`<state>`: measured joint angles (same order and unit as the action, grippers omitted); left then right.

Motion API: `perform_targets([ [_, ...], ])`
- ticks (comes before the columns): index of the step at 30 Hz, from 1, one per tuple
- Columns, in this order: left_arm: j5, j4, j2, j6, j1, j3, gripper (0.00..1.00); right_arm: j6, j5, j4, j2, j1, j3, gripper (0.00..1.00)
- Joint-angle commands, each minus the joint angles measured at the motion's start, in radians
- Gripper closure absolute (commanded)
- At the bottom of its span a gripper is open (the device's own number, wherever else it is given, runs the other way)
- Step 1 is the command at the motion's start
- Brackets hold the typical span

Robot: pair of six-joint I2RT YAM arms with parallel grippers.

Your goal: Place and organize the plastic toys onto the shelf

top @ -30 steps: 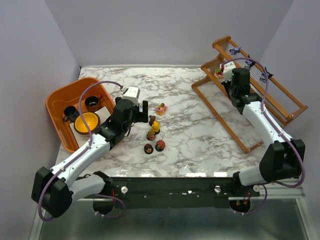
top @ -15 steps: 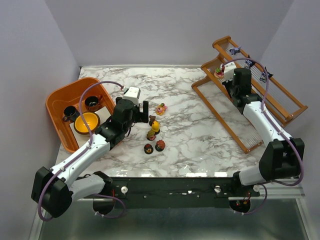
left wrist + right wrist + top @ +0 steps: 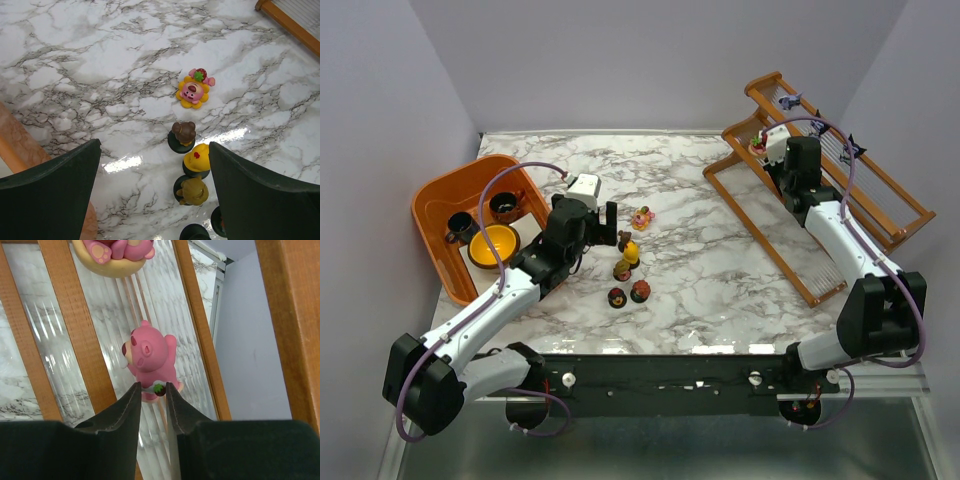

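Right end effector (image 3: 153, 386), slightly parted, flanks feet of pink bear (image 3: 147, 357).

Upper pink toy (image 3: 114, 257) half beyond top edge.

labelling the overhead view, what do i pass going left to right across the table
orange tub → loose toys on the marble → shelf

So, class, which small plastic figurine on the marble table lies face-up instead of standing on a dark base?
The pink-faced figurine ringed with yellow petals, set apart from the cluster; the brown figurine and yellow figurine stand upright.
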<state>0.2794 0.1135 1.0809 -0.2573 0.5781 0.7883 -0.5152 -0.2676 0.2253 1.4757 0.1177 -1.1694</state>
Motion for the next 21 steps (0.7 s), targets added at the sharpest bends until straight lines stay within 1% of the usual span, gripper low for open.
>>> perform_targets([
  [1,0.01,-0.028,0.004,0.009,0.003,-0.017,0.01,0.004,0.01,0.026,0.012,-0.007,-0.01,0.66],
  [4,0.01,-0.028,0.004,0.009,0.003,-0.017,0.01,0.012,0.013,0.029,0.011,-0.006,-0.013,0.62],
  [6,0.01,-0.026,0.004,0.009,0.003,-0.017,0.01,0.018,0.011,0.029,0.009,-0.007,-0.018,0.62],
  [7,0.01,-0.026,0.004,0.009,0.003,-0.017,0.01,0.02,0.011,0.028,0.008,-0.006,-0.015,0.59],
  [9,0.01,-0.026,0.002,0.009,0.003,-0.017,0.01,0.021,0.008,0.025,0.006,-0.007,-0.016,0.59],
  [10,0.009,-0.026,0.002,0.009,0.003,-0.017,0.01,0.021,0.008,0.025,0.005,-0.006,-0.016,0.55],
  [12,0.009,-0.026,0.002,0.007,0.002,-0.017,0.01,0.023,0.008,0.026,0.003,-0.006,-0.019,0.53],
  [13,0.007,-0.026,0.002,0.007,0.003,-0.017,0.01,0.024,0.008,0.025,0.0,-0.007,-0.019,0.51],
  [17,0.006,-0.028,0.001,0.007,0.003,-0.017,0.01,0.038,0.013,0.026,-0.011,-0.006,-0.022,0.5],
  [21,0.004,-0.028,0.001,0.003,0.003,-0.017,0.01,0.064,0.074,0.048,-0.044,-0.006,-0.024,0.48],
])
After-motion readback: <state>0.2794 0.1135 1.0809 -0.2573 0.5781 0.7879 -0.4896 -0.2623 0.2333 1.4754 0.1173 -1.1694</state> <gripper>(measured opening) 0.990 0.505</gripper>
